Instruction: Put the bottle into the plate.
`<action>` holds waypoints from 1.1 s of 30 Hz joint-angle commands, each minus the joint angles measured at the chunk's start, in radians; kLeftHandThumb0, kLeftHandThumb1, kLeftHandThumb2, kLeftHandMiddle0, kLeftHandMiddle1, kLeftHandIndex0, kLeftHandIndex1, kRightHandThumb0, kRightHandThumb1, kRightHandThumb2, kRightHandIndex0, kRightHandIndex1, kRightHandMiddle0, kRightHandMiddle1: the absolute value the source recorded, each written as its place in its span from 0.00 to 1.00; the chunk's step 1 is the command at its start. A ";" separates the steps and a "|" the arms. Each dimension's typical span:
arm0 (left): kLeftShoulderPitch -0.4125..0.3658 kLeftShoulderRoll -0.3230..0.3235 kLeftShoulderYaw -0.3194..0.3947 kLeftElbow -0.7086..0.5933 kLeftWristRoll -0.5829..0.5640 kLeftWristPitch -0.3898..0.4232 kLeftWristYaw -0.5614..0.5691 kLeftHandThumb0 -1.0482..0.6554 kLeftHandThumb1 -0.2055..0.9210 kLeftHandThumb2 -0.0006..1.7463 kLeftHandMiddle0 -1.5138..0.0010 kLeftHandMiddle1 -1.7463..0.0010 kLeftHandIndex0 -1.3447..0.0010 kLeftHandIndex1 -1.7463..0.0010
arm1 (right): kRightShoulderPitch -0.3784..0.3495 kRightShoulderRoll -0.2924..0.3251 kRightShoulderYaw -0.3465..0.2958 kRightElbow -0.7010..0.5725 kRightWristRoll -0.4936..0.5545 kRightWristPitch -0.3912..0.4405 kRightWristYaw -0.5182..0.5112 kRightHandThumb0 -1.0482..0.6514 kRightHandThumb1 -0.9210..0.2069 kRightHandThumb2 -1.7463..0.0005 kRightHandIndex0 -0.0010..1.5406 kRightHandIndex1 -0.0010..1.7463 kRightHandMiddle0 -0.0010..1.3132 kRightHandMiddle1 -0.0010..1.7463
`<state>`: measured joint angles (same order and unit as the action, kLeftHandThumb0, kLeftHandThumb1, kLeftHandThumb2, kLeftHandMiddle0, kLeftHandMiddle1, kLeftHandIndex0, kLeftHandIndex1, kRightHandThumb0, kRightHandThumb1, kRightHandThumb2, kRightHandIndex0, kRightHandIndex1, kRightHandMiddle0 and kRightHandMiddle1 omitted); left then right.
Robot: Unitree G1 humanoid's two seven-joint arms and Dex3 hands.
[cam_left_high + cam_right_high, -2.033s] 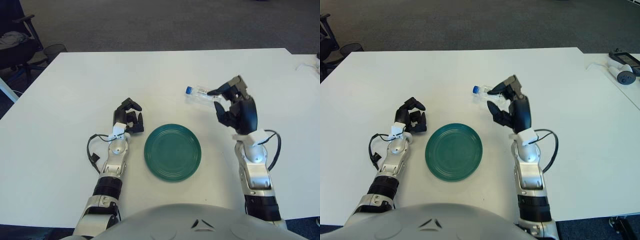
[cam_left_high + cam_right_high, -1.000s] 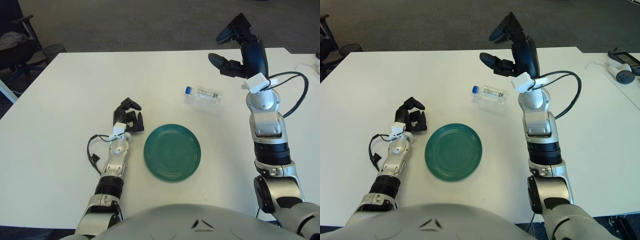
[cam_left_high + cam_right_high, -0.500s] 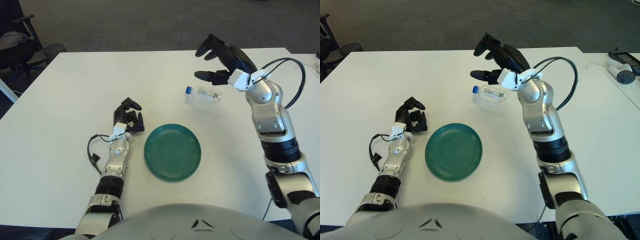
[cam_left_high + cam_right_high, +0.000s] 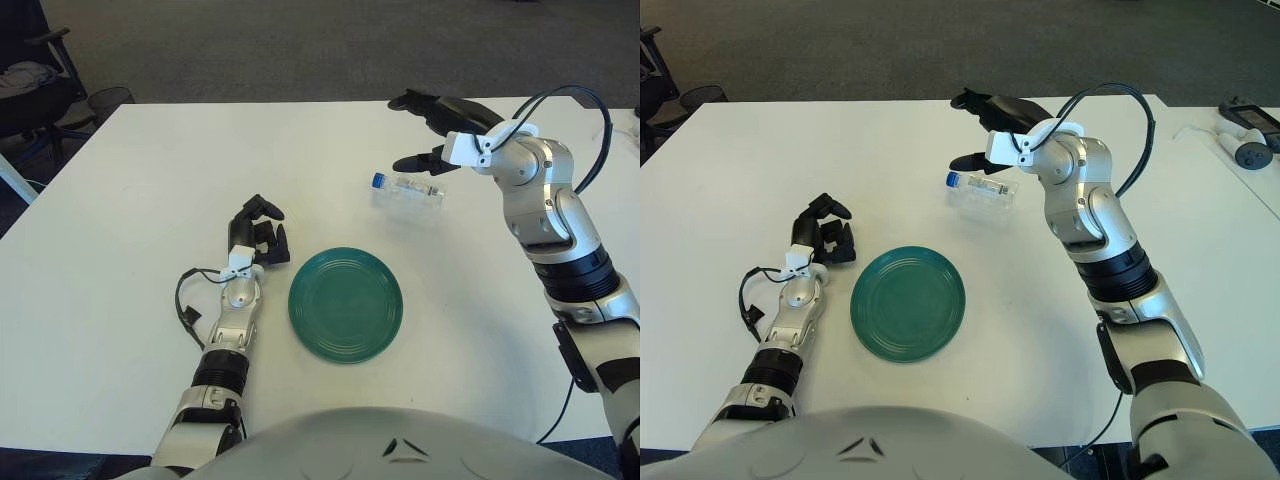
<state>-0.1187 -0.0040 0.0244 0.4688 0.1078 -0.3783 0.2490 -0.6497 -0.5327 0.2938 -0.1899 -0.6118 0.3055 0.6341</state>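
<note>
A clear plastic bottle (image 4: 408, 190) with a blue cap lies on its side on the white table (image 4: 140, 180), cap pointing left. It also shows in the right eye view (image 4: 981, 190). A green plate (image 4: 345, 304) sits in front of it, nearer me, and holds nothing. My right hand (image 4: 425, 130) hovers just behind and above the bottle with fingers spread, touching nothing. My left hand (image 4: 257, 233) rests on the table left of the plate, fingers curled, holding nothing.
A black cable (image 4: 585, 120) loops from my right wrist. A dark chair (image 4: 30, 80) stands off the table's far left corner. A grey device (image 4: 1245, 135) lies on a second table at the far right.
My right hand has come down from high above the table's far side and turned flat, to just behind the bottle. The bottle, the plate and my left hand have not moved.
</note>
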 commanded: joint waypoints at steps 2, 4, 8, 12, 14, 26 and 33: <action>0.028 0.000 0.002 0.043 0.005 0.049 -0.005 0.26 0.22 0.95 0.13 0.00 0.37 0.00 | -0.008 -0.024 0.005 0.017 0.002 -0.025 0.021 0.00 0.00 0.86 0.00 0.00 0.00 0.00; 0.026 0.000 0.002 0.046 0.005 0.047 -0.004 0.26 0.22 0.95 0.13 0.00 0.37 0.00 | -0.011 -0.031 0.009 0.023 -0.001 -0.036 0.029 0.00 0.00 0.86 0.00 0.00 0.00 0.00; 0.022 0.001 0.002 0.051 0.009 0.047 0.002 0.27 0.23 0.94 0.13 0.00 0.38 0.00 | -0.014 -0.045 0.017 0.035 -0.011 -0.060 0.036 0.00 0.00 0.86 0.00 0.00 0.00 0.00; 0.017 0.002 0.001 0.058 0.013 0.047 0.005 0.27 0.24 0.93 0.13 0.00 0.39 0.00 | -0.014 -0.050 0.019 0.044 -0.013 -0.072 0.034 0.00 0.00 0.85 0.00 0.00 0.00 0.00; 0.017 0.002 0.000 0.056 0.014 0.050 0.004 0.27 0.24 0.93 0.13 0.00 0.39 0.00 | -0.014 -0.050 0.020 0.045 -0.014 -0.073 0.036 0.00 0.00 0.86 0.00 0.00 0.00 0.00; 0.009 0.003 -0.003 0.066 0.021 0.051 0.013 0.27 0.24 0.93 0.13 0.00 0.39 0.00 | -0.039 0.027 0.099 0.229 -0.117 -0.038 -0.056 0.00 0.00 0.86 0.00 0.00 0.00 0.00; 0.007 0.006 0.004 0.071 0.009 0.047 0.005 0.27 0.24 0.93 0.13 0.00 0.39 0.00 | -0.040 0.065 0.098 0.348 -0.142 -0.026 -0.158 0.00 0.00 0.85 0.00 0.00 0.00 0.00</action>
<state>-0.1372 -0.0029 0.0249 0.4966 0.1134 -0.3781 0.2619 -0.6742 -0.4772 0.3924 0.1291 -0.7340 0.2745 0.5153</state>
